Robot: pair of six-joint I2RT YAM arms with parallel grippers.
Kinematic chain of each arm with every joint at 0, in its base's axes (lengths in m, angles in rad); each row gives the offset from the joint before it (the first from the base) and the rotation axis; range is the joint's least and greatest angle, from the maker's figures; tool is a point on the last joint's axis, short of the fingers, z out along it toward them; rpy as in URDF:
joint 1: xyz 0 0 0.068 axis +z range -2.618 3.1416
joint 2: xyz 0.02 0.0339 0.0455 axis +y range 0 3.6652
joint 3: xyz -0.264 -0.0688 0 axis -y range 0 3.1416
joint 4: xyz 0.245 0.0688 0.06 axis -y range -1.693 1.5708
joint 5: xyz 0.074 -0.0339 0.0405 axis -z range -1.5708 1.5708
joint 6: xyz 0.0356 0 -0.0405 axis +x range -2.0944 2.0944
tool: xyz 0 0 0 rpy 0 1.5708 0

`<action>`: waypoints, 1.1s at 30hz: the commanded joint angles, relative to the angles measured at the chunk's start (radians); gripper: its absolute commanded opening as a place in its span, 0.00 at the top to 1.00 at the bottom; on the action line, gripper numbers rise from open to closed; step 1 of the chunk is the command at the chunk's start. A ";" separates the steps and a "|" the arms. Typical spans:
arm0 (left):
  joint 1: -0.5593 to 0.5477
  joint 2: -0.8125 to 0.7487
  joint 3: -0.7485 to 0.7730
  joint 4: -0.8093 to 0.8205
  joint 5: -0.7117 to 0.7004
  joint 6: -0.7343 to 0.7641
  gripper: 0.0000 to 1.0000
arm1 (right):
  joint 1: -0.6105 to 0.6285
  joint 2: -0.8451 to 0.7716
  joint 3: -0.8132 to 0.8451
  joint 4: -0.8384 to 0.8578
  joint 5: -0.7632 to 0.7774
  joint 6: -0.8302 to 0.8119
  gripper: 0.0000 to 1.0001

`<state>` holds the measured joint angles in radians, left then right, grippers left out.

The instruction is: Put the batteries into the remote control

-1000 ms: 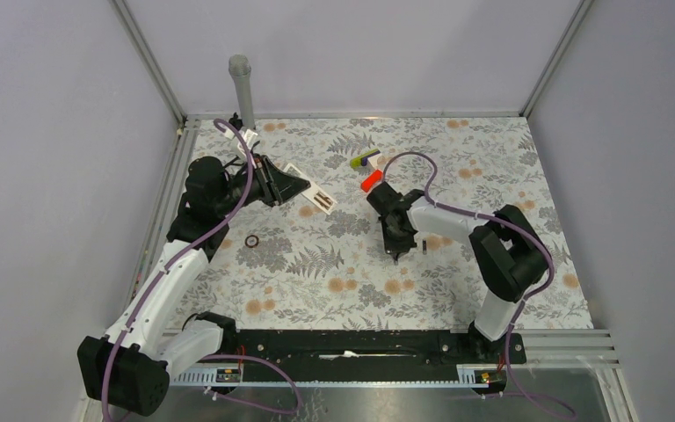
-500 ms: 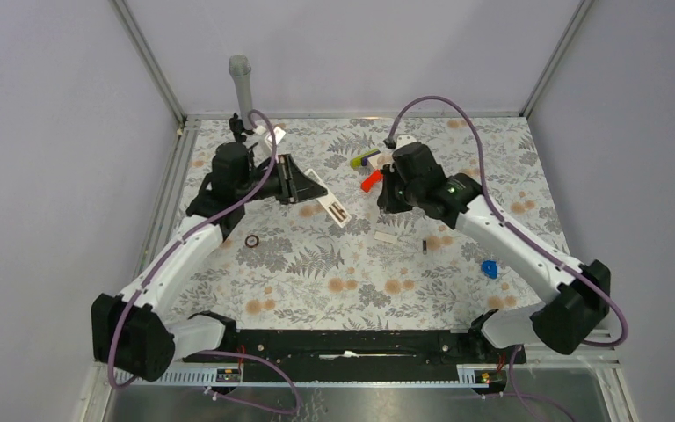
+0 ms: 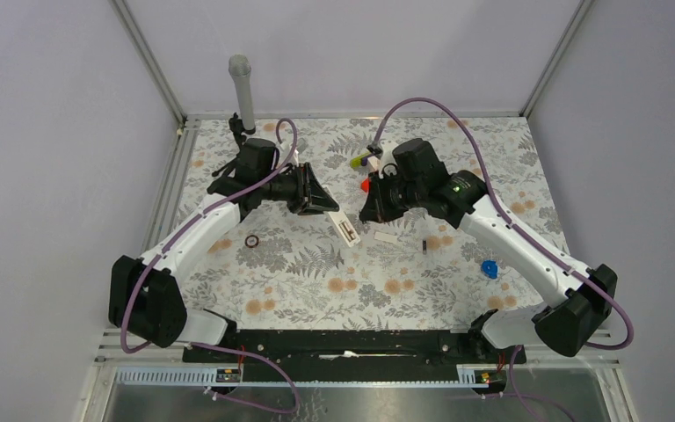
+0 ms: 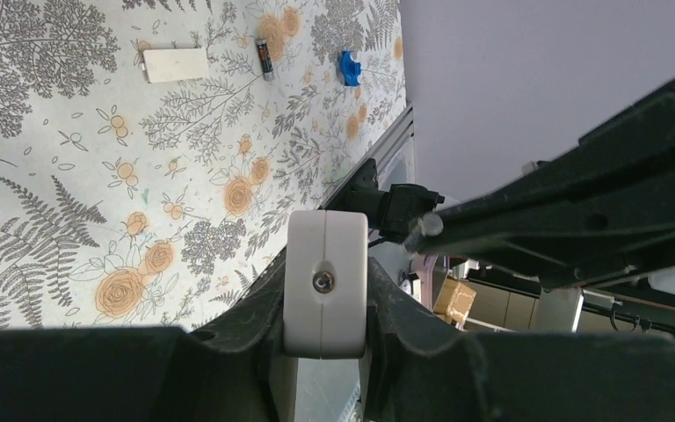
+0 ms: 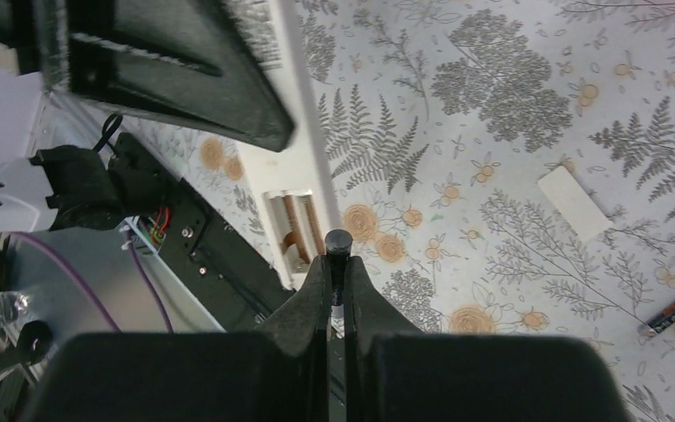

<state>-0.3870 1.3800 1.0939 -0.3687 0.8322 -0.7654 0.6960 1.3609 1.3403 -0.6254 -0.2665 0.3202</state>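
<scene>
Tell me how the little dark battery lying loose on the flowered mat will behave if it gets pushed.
The small dark cylindrical battery lies on its side, so it would probably roll if pushed sideways. Tiny and smooth-looking, it may slip from a pinch. It seems rigid, unlikely to bend.

The work surface is a table point(image 3: 316, 281) covered with a cloth printed with grey ferns and orange flowers. Plain pale lilac walls enclose it: a back wall point(image 3: 352, 53), a left wall point(image 3: 44, 176) and a right wall point(image 3: 642, 176). Two slanted metal frame posts point(image 3: 145, 57) rise from the far corners. A grey pipe point(image 3: 243, 88) stands upright at the far left corner. A black rail point(image 3: 343, 345) runs along the near edge, with a bare metal sheet point(image 3: 360, 400) just in front of it. Lighting is even and diffuse.
</scene>
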 commanded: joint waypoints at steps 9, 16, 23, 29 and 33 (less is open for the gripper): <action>-0.023 0.044 0.007 0.000 0.073 -0.040 1.00 | 0.143 0.096 0.116 -0.102 0.093 -0.055 1.00; -0.022 0.062 0.033 -0.043 0.058 -0.001 1.00 | 0.173 0.120 0.151 -0.161 0.166 -0.117 0.98; -0.023 0.068 0.039 -0.046 0.054 -0.002 1.00 | 0.186 0.139 0.154 -0.166 0.154 -0.129 0.97; -0.021 0.075 0.053 -0.040 0.035 -0.032 1.00 | 0.188 0.140 0.143 -0.148 0.156 -0.114 0.96; -0.021 0.074 0.043 -0.003 0.040 -0.074 1.00 | 0.188 0.131 0.119 -0.127 0.143 -0.099 0.97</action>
<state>-0.4076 1.4532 1.0939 -0.4232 0.8642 -0.7956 0.8738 1.5051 1.4567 -0.7757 -0.1215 0.2142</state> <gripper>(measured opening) 0.254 0.038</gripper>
